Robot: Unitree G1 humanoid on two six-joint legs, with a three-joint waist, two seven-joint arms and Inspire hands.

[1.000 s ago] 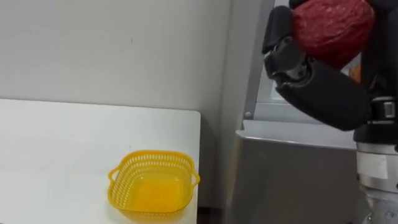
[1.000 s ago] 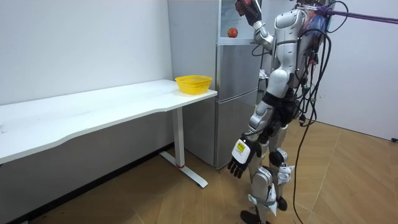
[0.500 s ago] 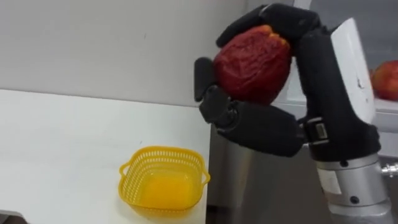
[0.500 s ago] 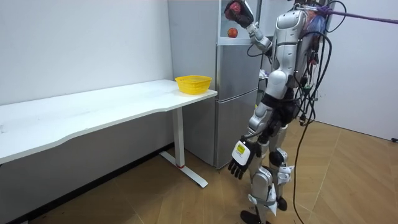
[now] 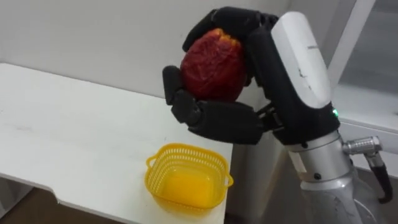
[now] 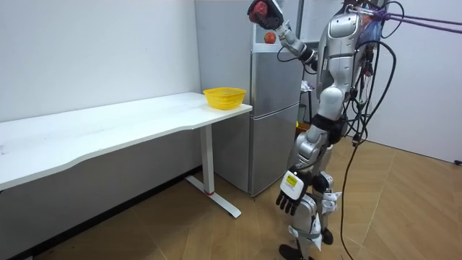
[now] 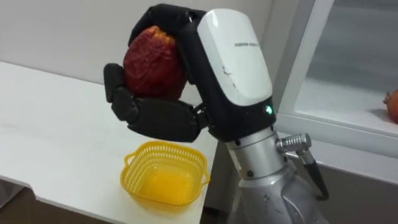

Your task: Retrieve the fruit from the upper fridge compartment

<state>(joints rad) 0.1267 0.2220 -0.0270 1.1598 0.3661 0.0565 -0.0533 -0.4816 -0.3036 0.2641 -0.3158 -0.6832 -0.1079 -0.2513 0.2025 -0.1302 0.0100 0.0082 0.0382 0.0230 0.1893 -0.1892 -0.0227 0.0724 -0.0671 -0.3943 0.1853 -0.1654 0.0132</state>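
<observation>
right hand [image 5: 273,93] curled round a wrinkly red fruit [image 5: 213,62]; yellow basket [image 5: 186,183] on the counter [image 5: 74,124]; room view adds left hand [image 6: 290,193] hanging loose; right eye catches another fruit [image 7: 392,106].

Yellow basket [image 5: 153,180] on white table [image 5: 74,130], nr corner

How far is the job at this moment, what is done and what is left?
Done: the red fruit is out of the fridge, gripped in the right hand. In hand: it is held high near the fridge, the yellow basket lower on the table. Left: probably setting it in the basket.
</observation>
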